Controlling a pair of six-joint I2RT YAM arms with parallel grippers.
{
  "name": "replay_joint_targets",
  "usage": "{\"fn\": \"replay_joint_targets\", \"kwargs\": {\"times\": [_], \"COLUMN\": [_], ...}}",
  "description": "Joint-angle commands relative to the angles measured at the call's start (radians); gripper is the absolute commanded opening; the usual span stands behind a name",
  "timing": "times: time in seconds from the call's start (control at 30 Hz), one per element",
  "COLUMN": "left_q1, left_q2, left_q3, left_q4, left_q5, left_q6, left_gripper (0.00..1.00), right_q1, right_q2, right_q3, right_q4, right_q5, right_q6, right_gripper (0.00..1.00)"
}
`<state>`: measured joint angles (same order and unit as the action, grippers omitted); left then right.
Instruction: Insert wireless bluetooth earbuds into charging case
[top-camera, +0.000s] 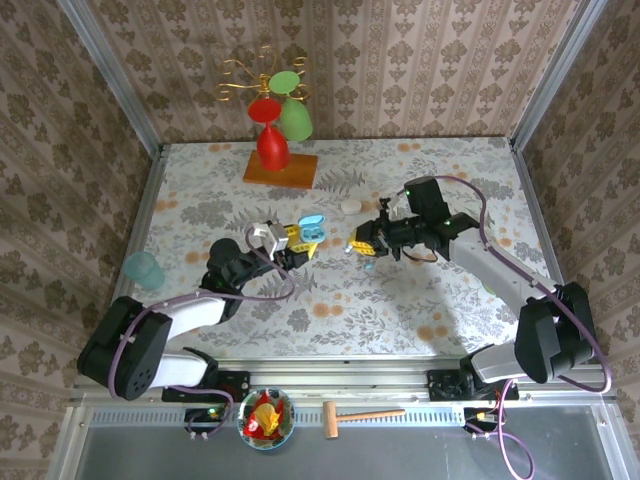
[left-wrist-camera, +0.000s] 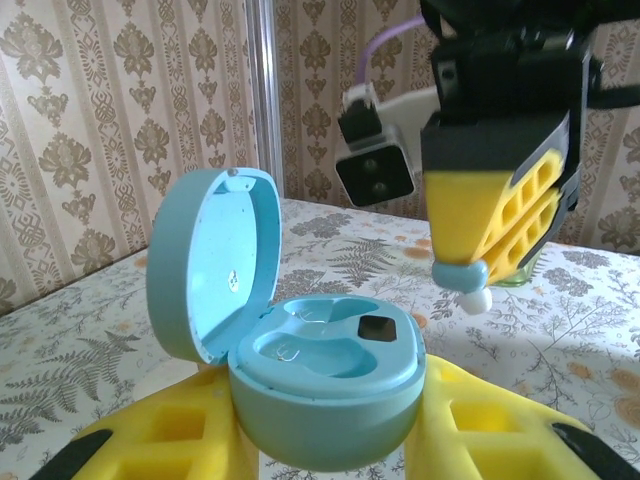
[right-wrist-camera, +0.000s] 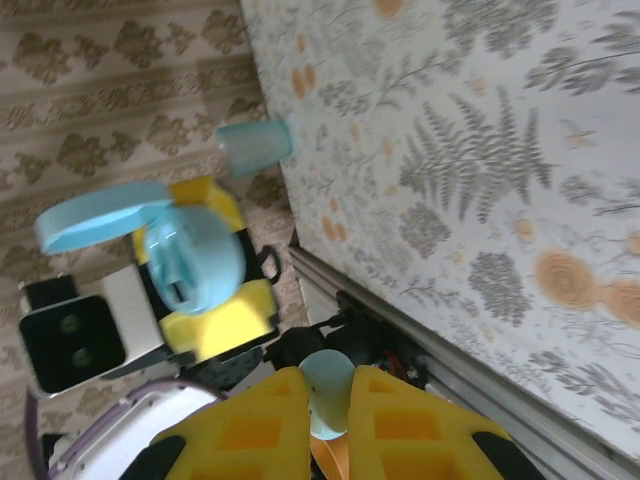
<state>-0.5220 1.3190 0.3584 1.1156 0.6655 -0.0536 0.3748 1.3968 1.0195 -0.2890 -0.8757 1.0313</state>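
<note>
My left gripper (top-camera: 291, 243) is shut on the pale blue charging case (left-wrist-camera: 330, 385), holding it by its sides above the table. The case's lid (left-wrist-camera: 212, 262) stands open to the left, and both wells inside are empty. My right gripper (top-camera: 357, 243) is shut on a pale blue earbud (right-wrist-camera: 328, 395) with a white tip (left-wrist-camera: 476, 299). The earbud (left-wrist-camera: 462, 275) hangs a short way above and to the right of the open case, apart from it. In the right wrist view the charging case (right-wrist-camera: 192, 262) sits beyond my fingertips.
A teal cup (top-camera: 144, 268) stands at the left of the table. An orange stand with red and green glasses (top-camera: 280, 140) is at the back. A small white rounded object (top-camera: 350, 206) lies behind the grippers. A bowl (top-camera: 265, 418) and wooden hammer (top-camera: 360, 414) lie below the table's near edge.
</note>
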Motion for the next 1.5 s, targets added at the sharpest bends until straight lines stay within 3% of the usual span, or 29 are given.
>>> {"fn": "replay_joint_targets", "kwargs": {"times": [0.0, 0.6, 0.9, 1.47], "left_q1": [-0.017, -0.127, -0.148, -0.153], "left_q2": [0.017, 0.085, 0.085, 0.083], "left_q3": [0.008, 0.090, 0.112, 0.124], "left_q4": [0.066, -0.032, -0.046, -0.040], "left_q5": [-0.010, -0.137, -0.138, -0.158], "left_q6": [0.049, 0.145, 0.144, 0.120], "left_gripper": [0.32, 0.32, 0.32, 0.32], "right_q1": [0.029, 0.104, 0.105, 0.111], "right_q2": [-0.032, 0.075, 0.091, 0.075], "right_q3": [0.049, 0.137, 0.109, 0.126], "right_q4": [0.078, 0.132, 0.172, -0.014], "right_q5": [-0.008, 0.029, 0.038, 0.116], "right_q6": [0.059, 0.066, 0.081, -0.053], "right_gripper": [0.10, 0.11, 0.11, 0.12]}}
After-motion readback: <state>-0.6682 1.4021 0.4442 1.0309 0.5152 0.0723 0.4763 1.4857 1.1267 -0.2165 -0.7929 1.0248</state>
